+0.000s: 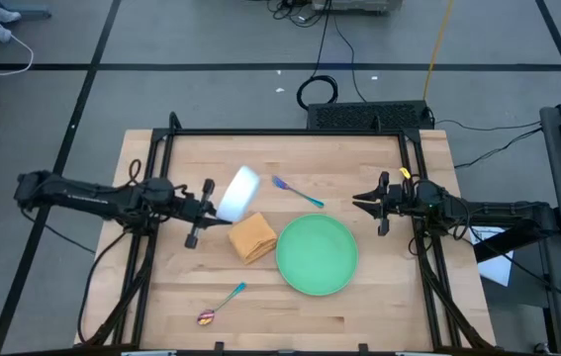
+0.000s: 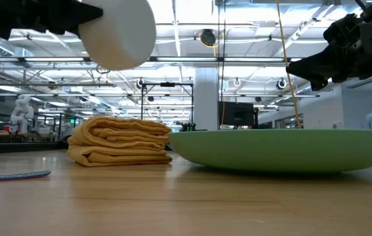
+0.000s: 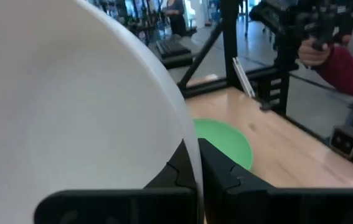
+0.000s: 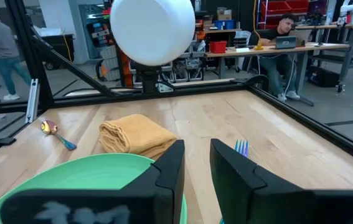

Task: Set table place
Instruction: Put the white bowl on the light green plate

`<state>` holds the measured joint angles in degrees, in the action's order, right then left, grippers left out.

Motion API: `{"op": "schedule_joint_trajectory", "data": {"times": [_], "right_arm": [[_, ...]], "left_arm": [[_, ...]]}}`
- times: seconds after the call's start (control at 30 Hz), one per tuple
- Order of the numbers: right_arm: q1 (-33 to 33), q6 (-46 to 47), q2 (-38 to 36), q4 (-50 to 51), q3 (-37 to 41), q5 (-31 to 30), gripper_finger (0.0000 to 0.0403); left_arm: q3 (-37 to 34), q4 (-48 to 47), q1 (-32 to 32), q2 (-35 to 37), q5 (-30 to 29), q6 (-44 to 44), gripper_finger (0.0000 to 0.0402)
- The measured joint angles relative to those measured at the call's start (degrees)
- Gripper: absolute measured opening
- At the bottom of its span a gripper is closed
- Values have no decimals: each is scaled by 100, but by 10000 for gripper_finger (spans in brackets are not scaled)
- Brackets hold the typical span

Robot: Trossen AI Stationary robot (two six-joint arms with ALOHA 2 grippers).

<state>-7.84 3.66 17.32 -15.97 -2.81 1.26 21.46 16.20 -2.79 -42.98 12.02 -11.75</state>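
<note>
My left gripper is shut on the white bowl, which is held up off the table on its side, above the folded orange napkin. The green plate lies flat right of the napkin. The blue-handled fork lies beyond the plate. The teal-handled spoon lies near the front edge. My right gripper hovers at the table's right, pointing left, slightly open and empty. My left gripper holds the bowl by its rim, one finger inside the hollow and one outside. The fingers come level from the table's left. The bowl is lifted clear, tipped on its side with its base toward the right.
Black frame rails run along the table's far, left and right sides. People sit and stand in the room beyond; a red sleeve shows behind the right arm. Bare wood lies near the front right.
</note>
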Motion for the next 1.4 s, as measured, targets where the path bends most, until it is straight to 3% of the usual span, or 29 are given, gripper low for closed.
{"op": "schedule_joint_trajectory", "data": {"times": [0.5, 0.97, 1.4], "right_arm": [[2, 9, 0, 0, 0, 0, 68], [0, 11, 0, -1, 1, 0, 68], [2, 13, 0, -3, 2, 0, 68]], "left_arm": [[958, -279, 1, -709, 49, -119, 0], [1115, -498, 1, -1120, 16, 37, 0], [3045, -2146, -146, -2624, -60, -128, 0]]}}
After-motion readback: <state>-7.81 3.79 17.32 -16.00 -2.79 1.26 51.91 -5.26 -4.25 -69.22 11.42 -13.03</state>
